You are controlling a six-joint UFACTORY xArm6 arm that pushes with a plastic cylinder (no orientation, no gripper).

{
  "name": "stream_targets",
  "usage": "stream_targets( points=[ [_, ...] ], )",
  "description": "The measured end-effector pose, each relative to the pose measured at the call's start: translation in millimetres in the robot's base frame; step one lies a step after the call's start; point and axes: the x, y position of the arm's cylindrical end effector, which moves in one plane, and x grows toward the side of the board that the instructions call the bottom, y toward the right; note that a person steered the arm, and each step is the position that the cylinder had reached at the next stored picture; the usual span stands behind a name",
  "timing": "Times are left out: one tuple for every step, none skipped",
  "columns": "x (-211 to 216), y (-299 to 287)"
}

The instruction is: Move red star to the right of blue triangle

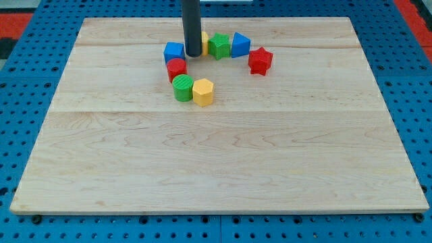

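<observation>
Red star-shaped block [260, 61] sits on the pale wooden bench [216, 155], just right of the blue triangular block [239, 44]. My tip [194, 55] rests beside the blue cube [174, 52]; end effector grasps nothing, being a bare rod.

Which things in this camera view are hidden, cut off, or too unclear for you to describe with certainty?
- Yellow block: mostly hidden behind the rod in the camera view; its shape cannot be told.
- The rod's upper part: cut off by the view's top edge. My tip shows, between the blue cube and the green star.
- Blue triangle: its shape is plain to see.
- Red star: fully visible at its right, whether touching is unclear.
</observation>
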Motion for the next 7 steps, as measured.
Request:
stream_targets(
  points=[
    [41, -7],
    [53, 10],
    [63, 24],
    [65, 77],
    [62, 129],
    [37, 142],
    [26, 151]
  ],
)
